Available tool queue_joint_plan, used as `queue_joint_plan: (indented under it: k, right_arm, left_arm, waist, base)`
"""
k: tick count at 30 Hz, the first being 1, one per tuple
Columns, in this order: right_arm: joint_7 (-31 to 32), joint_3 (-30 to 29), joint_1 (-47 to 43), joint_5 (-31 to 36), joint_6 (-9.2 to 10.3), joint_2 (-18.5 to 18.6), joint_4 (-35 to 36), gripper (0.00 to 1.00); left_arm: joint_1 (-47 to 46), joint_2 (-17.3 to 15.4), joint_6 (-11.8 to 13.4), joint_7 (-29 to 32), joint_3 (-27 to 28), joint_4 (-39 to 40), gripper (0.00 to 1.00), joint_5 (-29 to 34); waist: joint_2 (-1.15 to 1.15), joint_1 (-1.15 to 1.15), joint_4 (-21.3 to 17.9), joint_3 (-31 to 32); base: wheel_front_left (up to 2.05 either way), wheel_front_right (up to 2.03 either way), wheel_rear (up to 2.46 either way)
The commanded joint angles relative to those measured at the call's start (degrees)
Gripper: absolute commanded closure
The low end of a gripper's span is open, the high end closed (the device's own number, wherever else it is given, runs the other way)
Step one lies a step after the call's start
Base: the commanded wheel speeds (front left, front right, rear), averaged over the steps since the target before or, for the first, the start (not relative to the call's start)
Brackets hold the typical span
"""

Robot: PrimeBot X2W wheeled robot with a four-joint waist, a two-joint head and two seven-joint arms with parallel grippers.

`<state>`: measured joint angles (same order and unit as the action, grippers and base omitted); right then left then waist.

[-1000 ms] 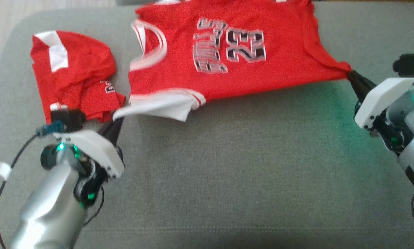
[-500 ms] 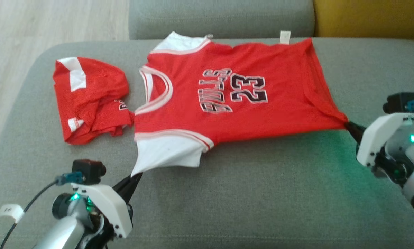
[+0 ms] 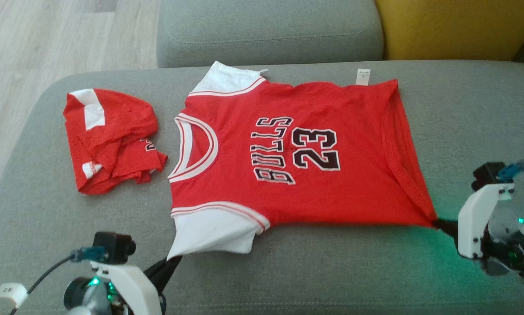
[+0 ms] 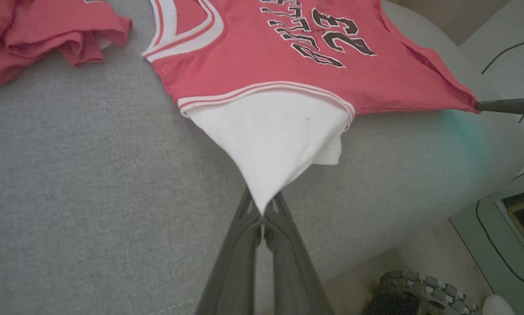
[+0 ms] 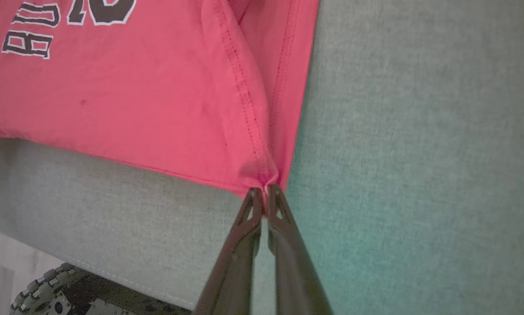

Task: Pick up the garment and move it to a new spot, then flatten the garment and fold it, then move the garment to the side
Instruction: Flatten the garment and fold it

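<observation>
Jersey (image 3: 288, 153) pinched by left tool (image 4: 262, 211) and right tool (image 5: 265, 190); head view shows yellow cushion (image 3: 454, 26).

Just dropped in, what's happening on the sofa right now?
The robot holds a red Bulls 23 jersey with white sleeves spread face up on the grey sofa seat. Its left gripper is shut on the near sleeve's tip, its right gripper on the near hem corner. No fold yet. A crumpled red garment lies beside the collar.

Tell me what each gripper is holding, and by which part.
Left gripper pinches the jersey by its white sleeve tip; right gripper pinches its red hem corner.
</observation>
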<state>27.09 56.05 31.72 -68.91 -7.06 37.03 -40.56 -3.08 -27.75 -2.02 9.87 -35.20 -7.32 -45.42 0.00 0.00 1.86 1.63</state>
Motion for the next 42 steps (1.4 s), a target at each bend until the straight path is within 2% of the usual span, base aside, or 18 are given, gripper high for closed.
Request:
queue_joint_plan:
  k: [1,5,10,20,26,31,42]
  right_arm:
    - [0.55,0.04,-0.72,-0.64,-0.43,2.63,1.85,1.0]
    - [4.41,0.54,-3.14,-2.71,-0.43,5.44,6.27,1.0]
    - [6.05,0.32,-5.45,-3.4,-0.43,8.6,10.51,1.0]
    - [9.6,-0.91,-9.2,-4.98,-0.43,11.4,15.04,1.0]
    - [13.69,-1.77,-11.36,-5.88,-0.43,13.19,17.87,1.0]
    - [12.97,-4.0,-11.25,-5.28,-0.43,12.56,18.79,1.0]
    - [12.22,-9.28,-8.13,-3.55,-0.43,9.97,18.58,1.0]
  left_arm:
    - [-1.86,-2.42,0.22,0.17,2.48,2.31,1.0,-0.45]
    - [0.28,-4.18,0.63,1.54,2.84,4.47,1.0,-1.72]
    - [2.29,-5.81,0.67,3.75,3.25,7.82,1.0,-4.11]
    - [5.55,-9.17,1.1,10.34,5.25,15.59,1.0,-12.36]
    - [7.44,-12.39,1.36,14.78,5.7,20.5,1.0,-16.06]
    - [6.76,-12.05,2.28,13.83,6.75,22.02,1.0,-15.94]
    - [1.28,-10.07,2.56,13.08,8.5,23.39,1.0,-16.05]
  waist:
    - [0.0,0.0,-0.17,0.07]
    - [0.0,0.0,-0.53,0.33]
    - [0.0,0.0,-0.52,0.7]
    - [0.0,0.0,0.26,1.74]
    - [0.0,0.0,0.48,2.48]
    - [0.0,0.0,0.05,2.62]
    - [0.0,0.0,-1.43,1.47]
  base:
    - [0.0,0.0,0.0]
    - [0.0,0.0,0.0]
    - [0.0,0.0,0.0]
    - [0.0,0.0,0.0]
    - [0.0,0.0,0.0]
    - [0.0,0.0,0.0]
    - [0.0,0.0,0.0]
